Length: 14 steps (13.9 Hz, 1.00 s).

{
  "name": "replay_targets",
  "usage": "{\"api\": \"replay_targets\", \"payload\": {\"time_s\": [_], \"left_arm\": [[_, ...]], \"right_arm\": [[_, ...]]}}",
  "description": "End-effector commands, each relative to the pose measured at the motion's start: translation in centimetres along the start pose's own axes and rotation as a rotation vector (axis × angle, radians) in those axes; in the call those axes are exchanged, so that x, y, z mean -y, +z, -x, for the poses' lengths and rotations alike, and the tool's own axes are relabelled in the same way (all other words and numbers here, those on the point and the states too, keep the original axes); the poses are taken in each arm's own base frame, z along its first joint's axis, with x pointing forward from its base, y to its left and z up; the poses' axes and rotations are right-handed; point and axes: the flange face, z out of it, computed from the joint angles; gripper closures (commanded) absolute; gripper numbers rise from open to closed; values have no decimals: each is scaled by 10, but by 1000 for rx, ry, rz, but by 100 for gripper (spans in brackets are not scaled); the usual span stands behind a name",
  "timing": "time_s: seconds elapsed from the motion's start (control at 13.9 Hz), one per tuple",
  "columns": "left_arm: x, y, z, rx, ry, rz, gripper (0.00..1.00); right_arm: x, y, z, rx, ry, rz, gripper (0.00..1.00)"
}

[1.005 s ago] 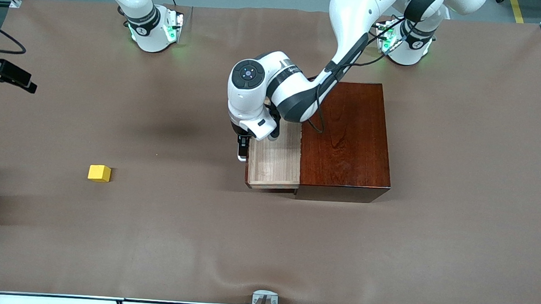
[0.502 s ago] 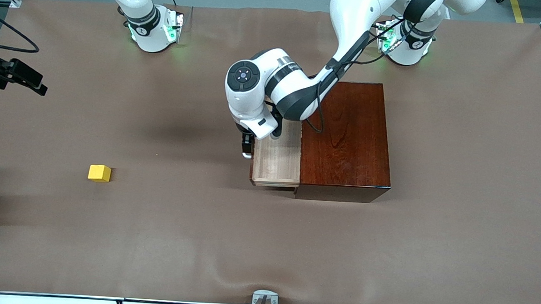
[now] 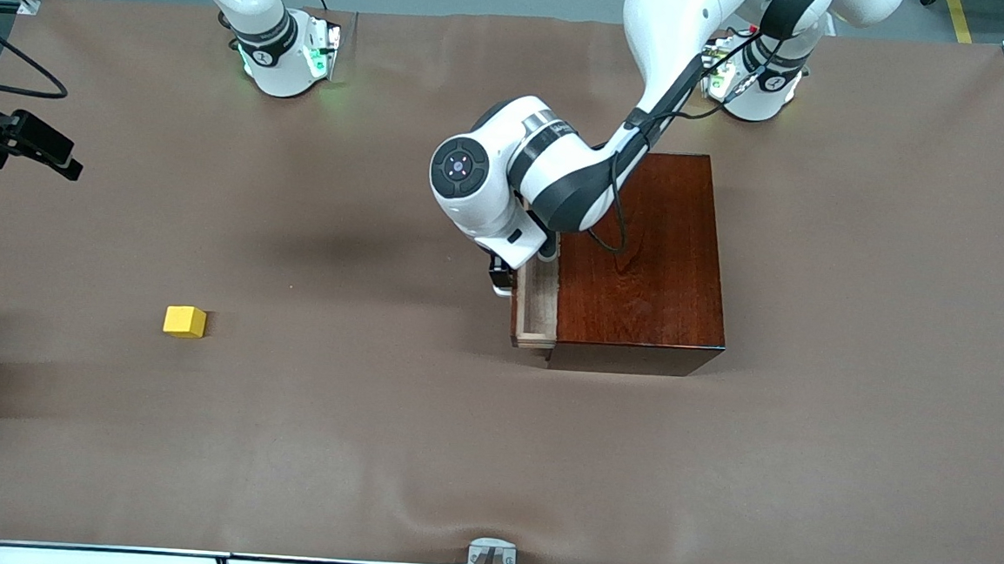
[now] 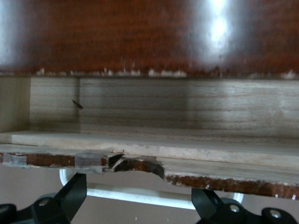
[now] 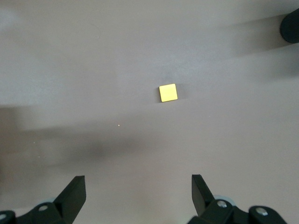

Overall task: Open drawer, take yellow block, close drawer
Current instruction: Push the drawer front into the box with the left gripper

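Observation:
The drawer (image 3: 537, 306) sticks a narrow way out of the dark reddish-brown box (image 3: 643, 256), and what shows of it is empty. My left gripper (image 3: 500, 278) is low at the drawer's front. In the left wrist view the gripper (image 4: 139, 186) is open, its fingers (image 4: 74, 186) standing apart on either side of the white loop handle (image 4: 140, 196), against the chipped drawer front (image 4: 196, 175). The yellow block (image 3: 184, 321) lies on the table toward the right arm's end. My right gripper (image 5: 138, 179) is open and empty, high over the table, with the block (image 5: 168, 92) below it.
The brown cloth-covered table (image 3: 491, 456) is bare around the block and the box. A black part at the right arm's end of the table (image 3: 18, 139) hangs over the table edge. A dark round object (image 5: 290, 25) sits at the edge of the right wrist view.
The drawer has slid most of the way into the box. My left gripper has moved with its front toward the box. The yellow block has not moved.

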Motion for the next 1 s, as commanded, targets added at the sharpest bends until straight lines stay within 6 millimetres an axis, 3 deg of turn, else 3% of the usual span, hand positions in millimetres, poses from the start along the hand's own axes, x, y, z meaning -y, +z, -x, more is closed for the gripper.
{"api": "replay_targets", "payload": {"time_s": [0.0,0.72,0.93], "left_arm": [[0,9,-24,-126,-23,-40,0],[5,18,-45,-328,-29,-48,0],[19,7,-22,-272,6,7,0]], "right_arm": [[-1,-6,2,-18,9,-3,0],[2,-4,2,-10,-69,4,0],[3,0,3,0,-93,4,0]]}}
